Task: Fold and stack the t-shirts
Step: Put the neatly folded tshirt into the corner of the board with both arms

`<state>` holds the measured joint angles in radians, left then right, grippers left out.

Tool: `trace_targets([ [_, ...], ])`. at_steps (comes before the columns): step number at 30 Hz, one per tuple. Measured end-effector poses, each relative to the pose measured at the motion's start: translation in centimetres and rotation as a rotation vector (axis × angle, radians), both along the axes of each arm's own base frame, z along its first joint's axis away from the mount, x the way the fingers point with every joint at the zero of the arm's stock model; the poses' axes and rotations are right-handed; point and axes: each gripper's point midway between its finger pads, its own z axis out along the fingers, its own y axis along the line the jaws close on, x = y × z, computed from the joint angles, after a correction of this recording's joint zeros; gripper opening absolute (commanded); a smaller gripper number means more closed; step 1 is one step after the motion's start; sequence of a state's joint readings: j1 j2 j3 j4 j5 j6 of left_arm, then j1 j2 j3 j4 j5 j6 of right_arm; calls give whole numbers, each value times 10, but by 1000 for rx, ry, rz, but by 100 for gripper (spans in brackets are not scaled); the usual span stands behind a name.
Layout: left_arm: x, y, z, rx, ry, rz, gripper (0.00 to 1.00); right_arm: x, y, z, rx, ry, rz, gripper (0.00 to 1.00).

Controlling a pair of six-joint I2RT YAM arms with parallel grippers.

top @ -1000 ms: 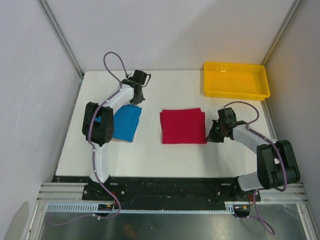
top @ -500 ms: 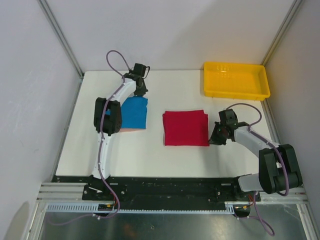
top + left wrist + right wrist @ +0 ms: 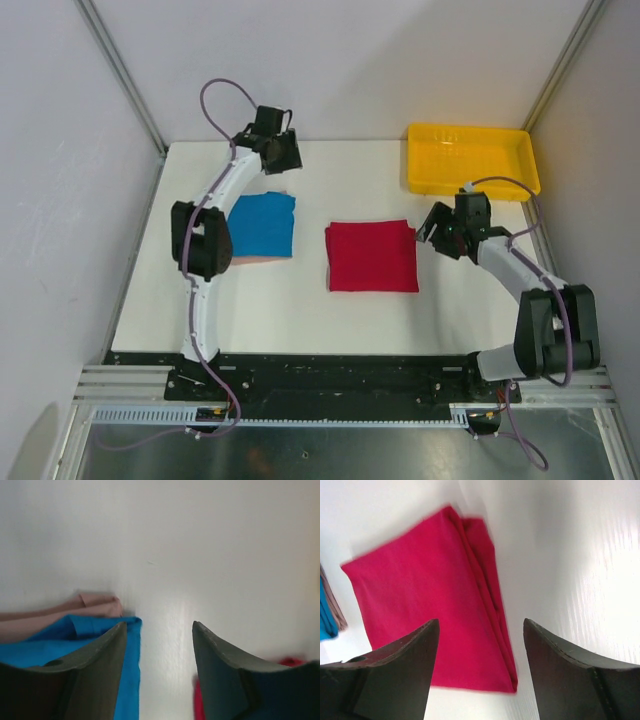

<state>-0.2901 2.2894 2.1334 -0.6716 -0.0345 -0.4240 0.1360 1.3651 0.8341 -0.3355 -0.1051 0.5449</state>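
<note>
White table point(image 3: 300, 320) — pale grey walls point(image 3: 350, 60), aluminium corner posts point(image 3: 120, 75).

Crimson red folded cloth t-shirt point(image 3: 420, 600): soft, matt, with creased layered edges. Bright blue folded cloth t-shirt point(image 3: 262, 223): matt and smooth. Yellow rectangular plastic tray point(image 3: 470, 190): smooth, slightly glossy. White table point(image 3: 300, 310): smooth, with a faint sheen and fine streaks. Left gripper point(image 3: 159, 625) and right gripper point(image 3: 480, 622): dark, matt, plastic-looking fingers.

The red t-shirt point(image 3: 371, 256) lies flat near the middle of the table point(image 3: 300, 310), folded into a neat rectangle with layered edges along its right side. The blue t-shirt point(image 3: 262, 224), a smaller folded rectangle, lies flat to its left, apart and unstacked.
</note>
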Motion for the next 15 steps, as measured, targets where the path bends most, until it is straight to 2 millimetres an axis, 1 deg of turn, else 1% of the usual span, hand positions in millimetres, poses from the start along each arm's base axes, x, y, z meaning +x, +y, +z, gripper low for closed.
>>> trace_targets([
  [2, -13, -7, 25, -33, -25, -37, 56, 23, -2, 0, 22, -41, -5, 73],
  [4, -30, -15, 46, -65, -44, -73, 56, 43, -4, -9, 46, -47, -1, 74],
  [5, -40, -20, 53, -77, -47, -93, 56, 50, -4, -14, 56, -43, 2, 74],
  [6, -52, -26, 59, -88, -48, -113, 56, 64, -2, -25, 78, -34, 14, 74],
  [7, -65, -33, 63, -99, -44, -136, 56, 67, -3, -28, 82, -32, 14, 74],
  [8, -78, -41, 63, -108, -36, -158, 56, 74, -2, -34, 90, -27, 20, 75],
  [10, -106, -57, 56, -125, -8, -205, 56, 83, -1, -44, 100, -25, 32, 75],
  [12, -141, -69, 38, -134, 51, -244, 56, 88, 1, -47, 107, -31, 48, 75],
  [14, -169, -75, 20, -139, 110, -272, 56, 93, 3, -48, 112, -41, 65, 75],
  [15, -185, -75, 8, -139, 143, -281, 56, 96, 5, -47, 117, -48, 74, 75],
])
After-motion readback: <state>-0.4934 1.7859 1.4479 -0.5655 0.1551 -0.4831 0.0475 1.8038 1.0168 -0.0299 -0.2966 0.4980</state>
